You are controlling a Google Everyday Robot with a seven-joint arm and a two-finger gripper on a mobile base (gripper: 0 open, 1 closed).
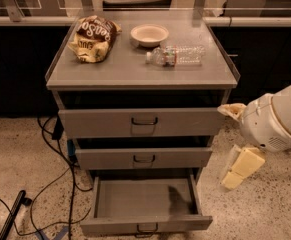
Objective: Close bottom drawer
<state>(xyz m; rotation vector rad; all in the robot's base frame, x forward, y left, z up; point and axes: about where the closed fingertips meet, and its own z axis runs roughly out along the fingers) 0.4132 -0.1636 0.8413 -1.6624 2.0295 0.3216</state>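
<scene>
The grey cabinet (140,74) has three drawers. The bottom drawer (145,225), the lowest one, stands pulled far out toward me, and its inside (140,199) is empty. Its small dark loop handle (146,228) sits at the lower edge of the view. The middle drawer (144,158) and top drawer (141,122) each stick out a little. My gripper (241,165), pale yellow, hangs below the white rounded arm (275,118) to the right of the cabinet. It is level with the middle drawer, clear of it, and holds nothing.
A chip bag (92,36), a white bowl (149,34) and a lying water bottle (177,55) sit on the cabinet top. Black cables (60,174) and a dark bar (12,215) lie on the speckled floor at the left. Dark counters stand behind.
</scene>
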